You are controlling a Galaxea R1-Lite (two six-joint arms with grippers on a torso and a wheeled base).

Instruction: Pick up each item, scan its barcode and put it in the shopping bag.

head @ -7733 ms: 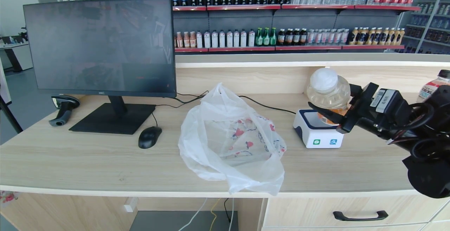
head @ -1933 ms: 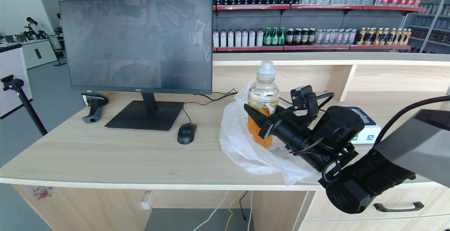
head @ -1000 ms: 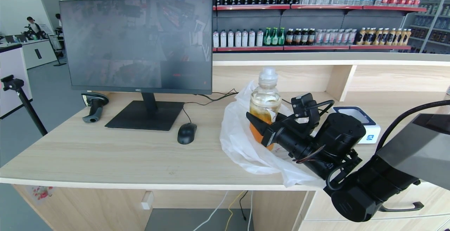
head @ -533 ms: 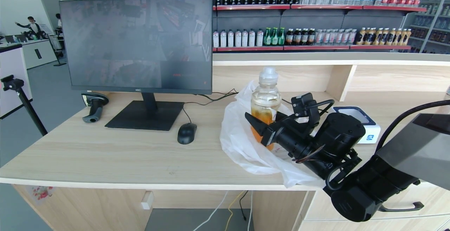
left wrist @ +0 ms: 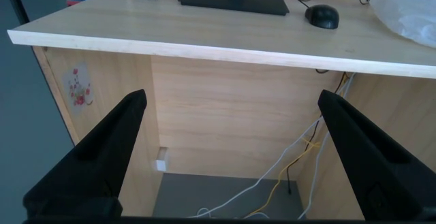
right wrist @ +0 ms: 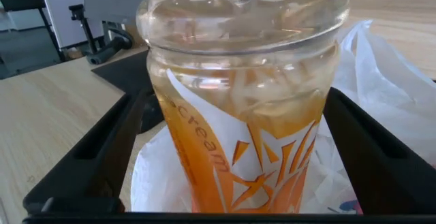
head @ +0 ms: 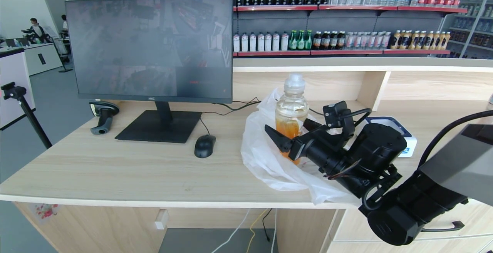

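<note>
Your left gripper [left wrist: 231, 98] hangs below the counter [left wrist: 204, 43] edge, fingers spread wide, empty. The bottle [head: 291, 108] stands upright in the shopping bag [head: 262, 156], its base hidden by plastic. Your right gripper [head: 289, 126] is parted either side of it, contact unclear, and its arm half-covers the scanner [head: 409, 145].

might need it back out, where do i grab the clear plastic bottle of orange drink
Grip the bottle by its straight labelled body below the bulging shoulder, level from the right: it stands upright in the white plastic bag, inside the open right gripper.
</note>
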